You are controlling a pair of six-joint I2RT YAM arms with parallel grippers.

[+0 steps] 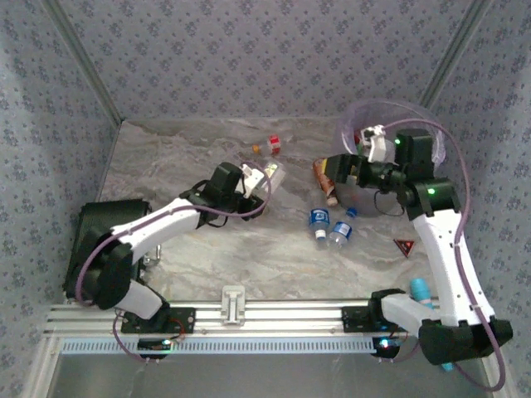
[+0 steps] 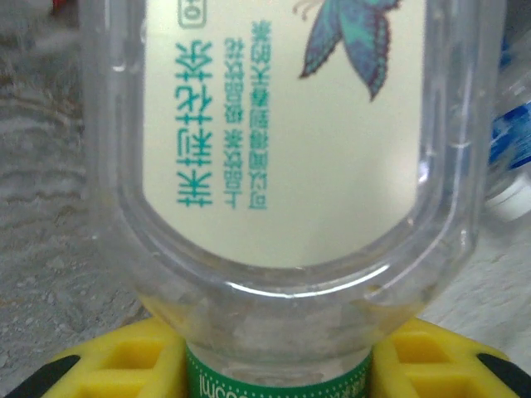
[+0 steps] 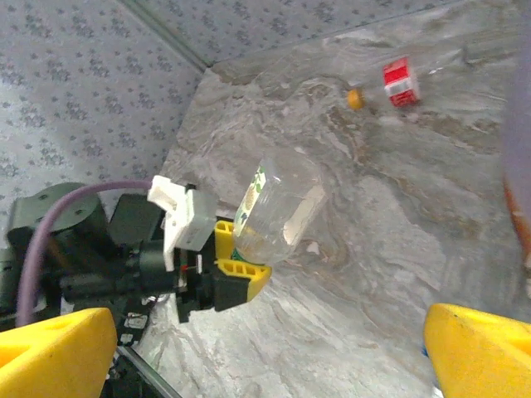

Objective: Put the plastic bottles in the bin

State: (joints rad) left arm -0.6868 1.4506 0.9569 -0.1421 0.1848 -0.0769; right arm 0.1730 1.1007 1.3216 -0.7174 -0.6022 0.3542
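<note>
**A:** Bottle with the pale label [image 1: 271,173]: who has it?

**B:** The left tool [image 1: 255,181], clamped narrow on its neck end. In the left wrist view the yellow fingers [image 2: 137,361] sit either side of a green neck band. The clear body, printed with a teal butterfly, runs up the picture.

**A:** And the right tool [image 1: 330,167]?

**B:** Spread wide, with nothing between its fingers [image 3: 50,352], the left tool and its bottle in view beyond the gap. From above it sits just left of the bin [image 1: 398,112], high over an orange-brown bottle [image 1: 324,179].

**A:** Where does the bin stand against the edges?

**B:** Far right, near the right wall, with the right arm crossing in front of it.

**A:** Open room?

**B:** The tabletop behind and left of the left tool is bare up to the back wall, apart from a red-labelled bottle [image 1: 275,145] and an orange cap [image 1: 256,149] near the back. Two blue-labelled bottles [image 1: 319,219] lie between the arms, nearer the front. A red triangle [image 1: 404,245] lies beside the right arm.

**A:** What does one view add to another?

**B:** From above, the held bottle is a pale blur at the tool's tip. The right wrist view gives it side-on, tilted, its base pointing away from the left tool. The left wrist view shows the label's teal characters, and a slice of blue label at its right edge.
</note>
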